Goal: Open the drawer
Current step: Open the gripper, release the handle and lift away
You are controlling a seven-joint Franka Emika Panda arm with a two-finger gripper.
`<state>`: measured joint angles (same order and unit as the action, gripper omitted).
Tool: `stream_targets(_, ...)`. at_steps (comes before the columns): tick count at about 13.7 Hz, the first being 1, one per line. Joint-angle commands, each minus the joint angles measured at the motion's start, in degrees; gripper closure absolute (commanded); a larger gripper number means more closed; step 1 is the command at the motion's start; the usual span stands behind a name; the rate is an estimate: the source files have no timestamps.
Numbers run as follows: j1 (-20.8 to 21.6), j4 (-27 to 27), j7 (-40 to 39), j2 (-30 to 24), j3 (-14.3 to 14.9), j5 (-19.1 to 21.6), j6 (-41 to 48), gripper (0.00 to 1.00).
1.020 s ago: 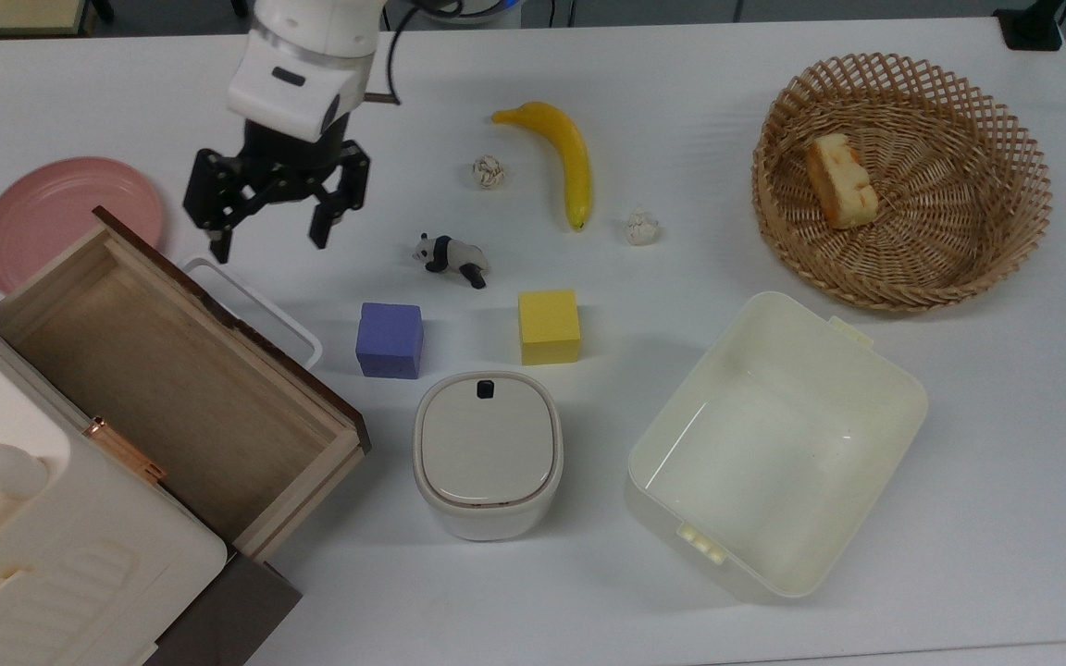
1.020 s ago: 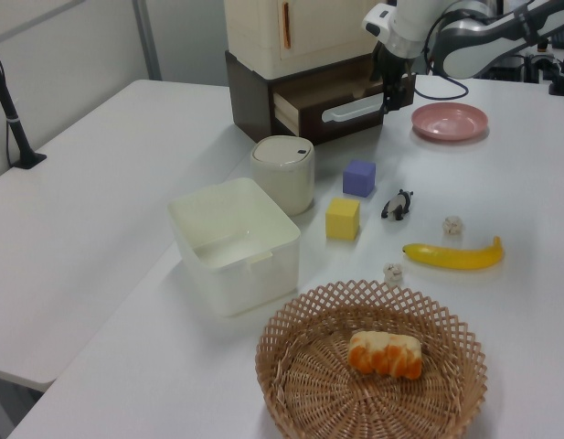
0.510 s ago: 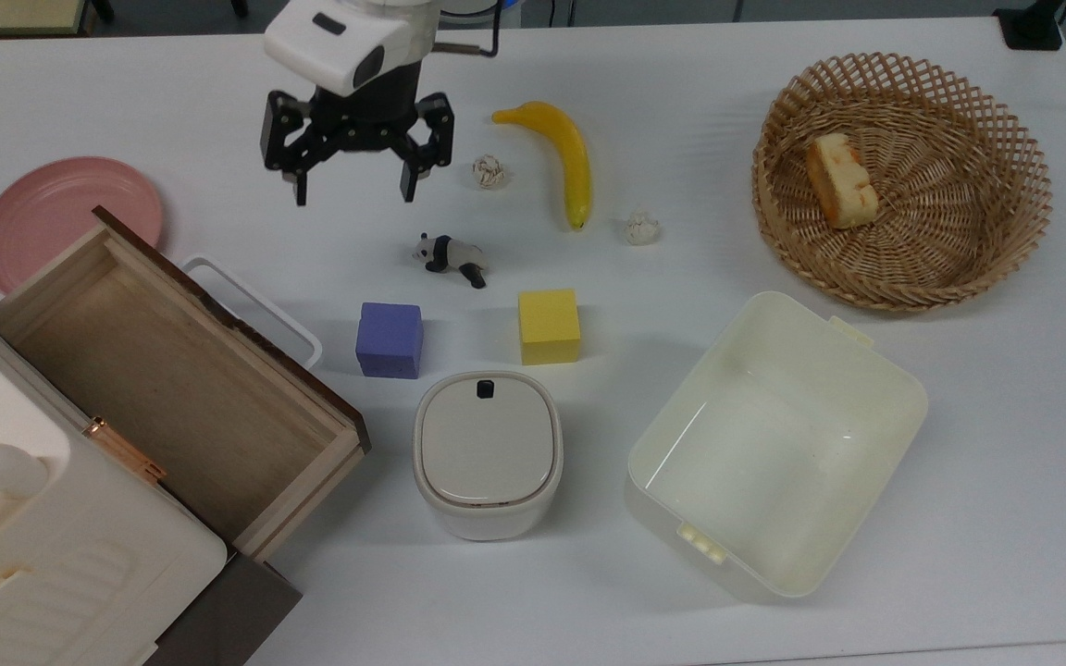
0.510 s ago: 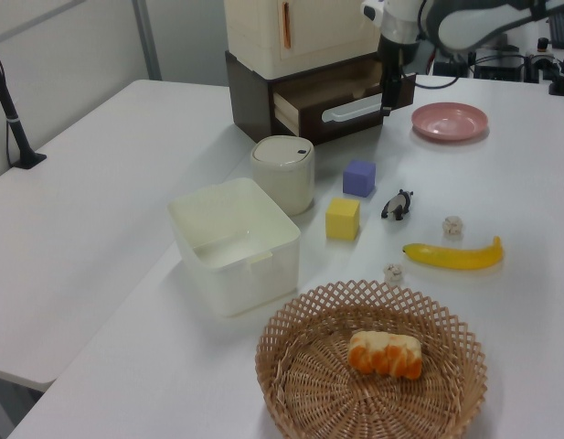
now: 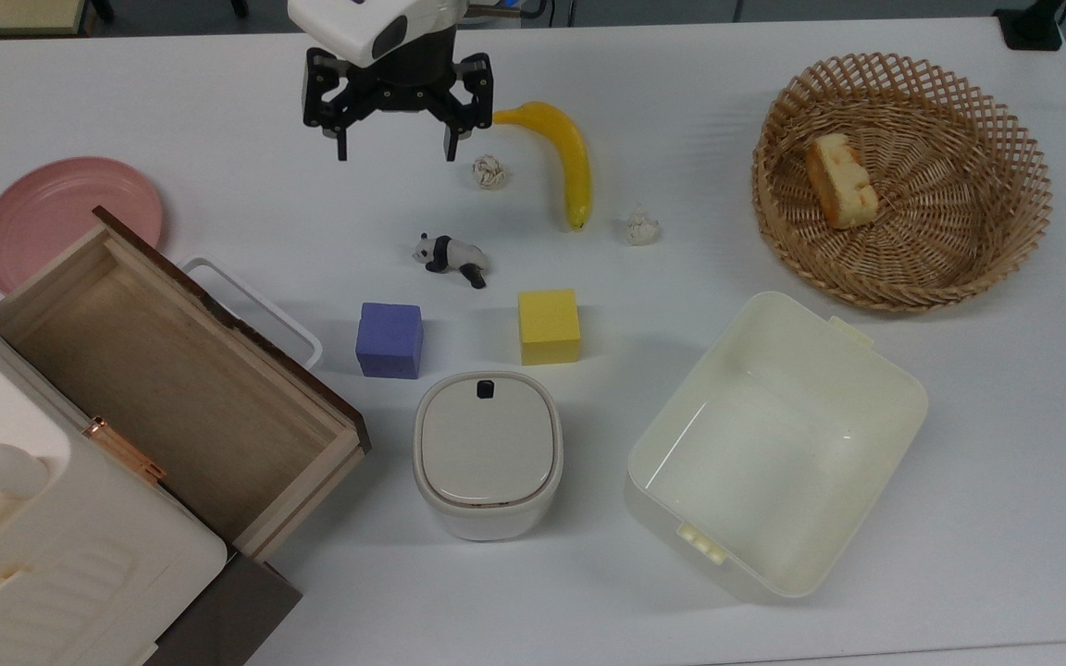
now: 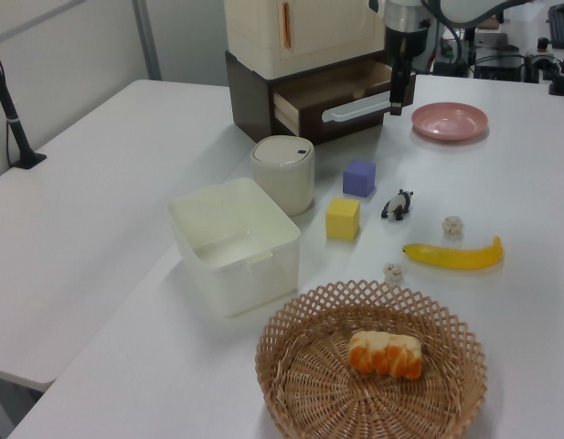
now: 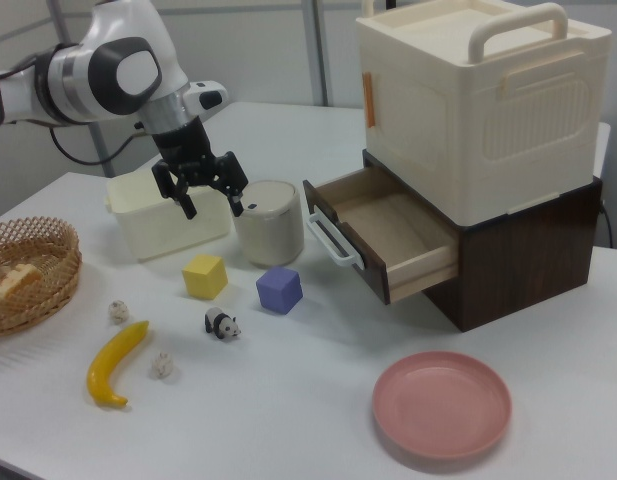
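The drawer [image 5: 163,370] stands pulled out of the cream cabinet [image 5: 43,564] at the top view's lower left. Its pale wood inside is bare, and its dark front panel carries a white loop handle [image 5: 260,310]. In the right view the drawer [image 7: 388,235] juts out toward the table's middle, its handle [image 7: 328,240] free. My gripper [image 5: 395,148] hangs open and empty above the table near the far edge, well away from the handle, beside the banana's tip. The right view shows the gripper [image 7: 213,205] in front of the tub. In the left view the gripper [image 6: 397,101] overlaps the drawer [image 6: 341,96].
A pink plate [image 5: 61,208] lies beside the drawer. A toy panda [image 5: 450,254], purple cube [image 5: 390,339], yellow cube [image 5: 549,326], lidded white bin [image 5: 487,453], cream tub [image 5: 774,444], banana [image 5: 565,157], two paper balls and a wicker basket [image 5: 959,240] with cake fill the table's middle and right.
My gripper has risen and moved from just above the drawer's handle to the top view's right and toward the far edge, turning as it went. The drawer has not moved.
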<state>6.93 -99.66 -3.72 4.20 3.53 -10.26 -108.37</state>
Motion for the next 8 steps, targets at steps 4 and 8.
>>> stream_targets(4,0.01,5.09,1.7,-1.82,0.51,6.3,8.96,0.0)
stream_targets(8,0.37,5.97,1.79,-2.18,0.6,6.3,11.77,0.0)
